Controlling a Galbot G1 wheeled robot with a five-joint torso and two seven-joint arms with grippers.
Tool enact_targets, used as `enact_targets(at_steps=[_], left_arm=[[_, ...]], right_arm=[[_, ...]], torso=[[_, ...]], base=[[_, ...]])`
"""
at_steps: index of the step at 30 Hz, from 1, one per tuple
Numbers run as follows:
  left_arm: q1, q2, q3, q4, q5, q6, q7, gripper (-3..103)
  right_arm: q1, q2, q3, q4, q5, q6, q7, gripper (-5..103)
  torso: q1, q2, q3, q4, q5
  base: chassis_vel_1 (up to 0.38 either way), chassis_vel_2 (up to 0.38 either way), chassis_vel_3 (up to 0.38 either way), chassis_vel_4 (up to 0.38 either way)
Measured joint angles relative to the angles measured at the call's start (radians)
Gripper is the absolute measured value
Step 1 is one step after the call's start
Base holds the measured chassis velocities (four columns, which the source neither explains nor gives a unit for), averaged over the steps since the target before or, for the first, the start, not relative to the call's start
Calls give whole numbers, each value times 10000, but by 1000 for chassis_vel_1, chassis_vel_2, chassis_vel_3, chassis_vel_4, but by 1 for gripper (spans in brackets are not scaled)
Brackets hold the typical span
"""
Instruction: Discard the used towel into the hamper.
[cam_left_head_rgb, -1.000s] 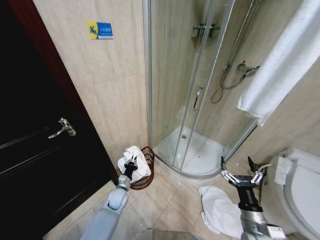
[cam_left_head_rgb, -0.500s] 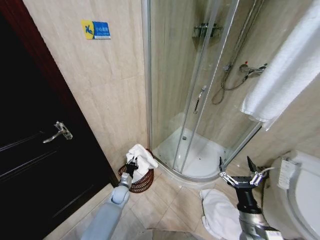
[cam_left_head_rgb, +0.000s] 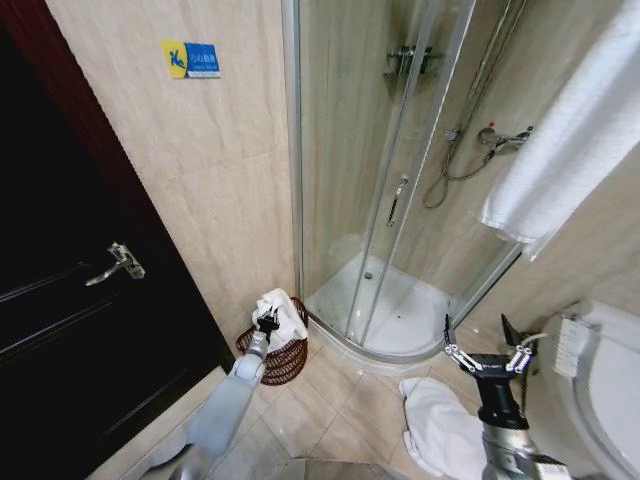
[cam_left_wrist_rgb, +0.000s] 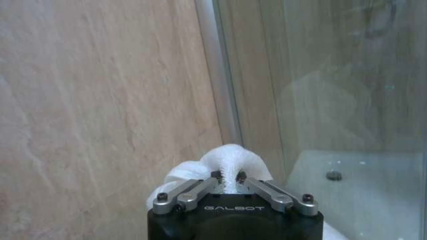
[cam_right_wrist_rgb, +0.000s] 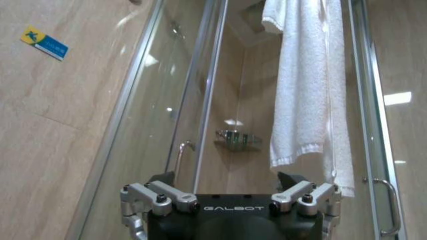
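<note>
While clamping the towel, left pincer above hamper rim.

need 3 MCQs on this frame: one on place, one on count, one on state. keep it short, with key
1. Where is the hamper?
A. inside the shower
B. on the floor by the tiled wall, beside the shower's edge
C. on the toilet

2. How many white towels show in the head view?
A. one
B. two
C. three

3. What state is the left tool in?
A. shut on the towel
B. open and empty
C. resting on the door handle

Key: 1 B, the basket stands between the wall and the shower. 2 C, the held towel, a floor towel and a hanging towel. 3 A, the left wrist view shows its fingers pinching white cloth above the hamper. The right tool is open, empty.
</note>
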Motion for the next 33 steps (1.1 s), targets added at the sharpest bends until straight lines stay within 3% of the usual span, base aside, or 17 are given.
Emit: enact_targets(at_steps=[11,25,33], left_arm=[[-955,-380,-128,1991,638,-685,29,3],[-1263,-560,-183,2899,612,-863,61,3],[-1248,-294,-199,3166,1564,-788,406,3]], right_arm=[[79,0,25,-16,22,-105,-74,100],[169,0,-46,-20,10,108,-134,100],[93,0,-139,24,7,361,-391,100]], torso=[[0,0,-1,0,0],[0,0,-1,-1,0],[2,-3,0,-4,-4]], base=[[0,0,0,0],[-55,49,47,-53],[-74,58,36,-39]])
